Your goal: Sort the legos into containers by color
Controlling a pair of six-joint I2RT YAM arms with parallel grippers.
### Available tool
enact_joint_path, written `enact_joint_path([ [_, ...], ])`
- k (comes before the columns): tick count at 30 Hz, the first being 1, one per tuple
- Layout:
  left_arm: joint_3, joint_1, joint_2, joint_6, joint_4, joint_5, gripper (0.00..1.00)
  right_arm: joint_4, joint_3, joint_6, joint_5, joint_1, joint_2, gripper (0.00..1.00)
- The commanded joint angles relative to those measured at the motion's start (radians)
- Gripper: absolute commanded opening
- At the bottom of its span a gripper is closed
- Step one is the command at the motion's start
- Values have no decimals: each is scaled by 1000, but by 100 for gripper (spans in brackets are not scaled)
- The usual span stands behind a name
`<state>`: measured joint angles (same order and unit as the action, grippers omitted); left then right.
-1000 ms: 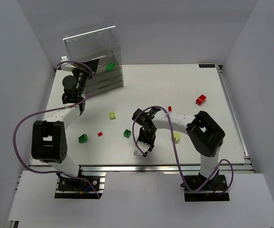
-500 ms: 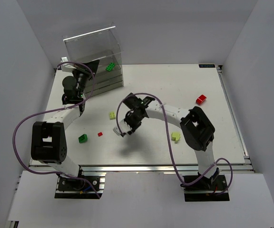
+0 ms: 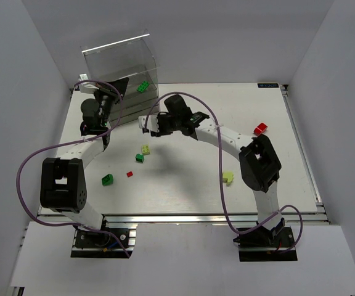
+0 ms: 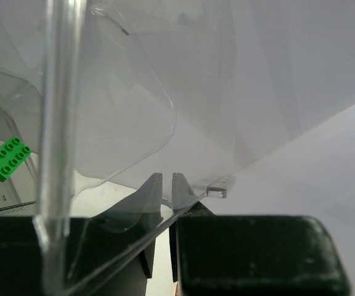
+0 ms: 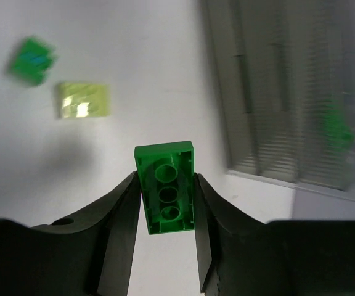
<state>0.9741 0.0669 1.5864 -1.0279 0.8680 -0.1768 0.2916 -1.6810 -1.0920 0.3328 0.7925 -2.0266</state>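
A green brick point(image 5: 165, 191) is clamped in the right gripper point(image 5: 165, 177), near the clear cabinet point(image 3: 119, 61), at its five o'clock. The left gripper point(image 4: 168, 185) is seen with fingers narrow against clear plastic; a grip cannot be told.

The cabinet point(image 3: 121, 74) stands at 11 o'clock on the desk point(image 3: 227, 111), one brick point(image 3: 143, 86) inside. Four bricks point(image 3: 140, 158) lie at 8 o'clock, a lone brick point(image 3: 228, 177) at 4 o'clock, another brick point(image 3: 261, 128) at 3 o'clock. The right pincer point(image 5: 165, 182) holds a further brick point(image 5: 165, 206) at the cabinet's 5 o'clock.
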Motion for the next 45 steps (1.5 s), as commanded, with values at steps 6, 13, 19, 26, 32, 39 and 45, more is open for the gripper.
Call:
enact_joint_path([
  [6,44,-7,-60,17,17,-15,23,-623,-121,228,-159,-3,-133,0],
  [13,54,-7,-57,25,26,-30,23,-1066,-158,279,-245,-4,-264,0],
  [19,67,-7,-43,28,38,-41,23,-1250,-193,323,-271,-10,-340,0],
  [26,84,-7,-25,25,48,-43,23,-1267,-339,486,-328,-22,-440,0],
  [32,80,-7,-29,29,49,-44,23,-1194,-528,665,-416,-38,-547,0],
  [39,60,-7,-25,22,71,-36,23,-1148,-586,820,-426,-53,-590,0],
  [45,63,-7,-25,17,75,-39,23,-1118,-625,891,-436,-61,-624,0],
])
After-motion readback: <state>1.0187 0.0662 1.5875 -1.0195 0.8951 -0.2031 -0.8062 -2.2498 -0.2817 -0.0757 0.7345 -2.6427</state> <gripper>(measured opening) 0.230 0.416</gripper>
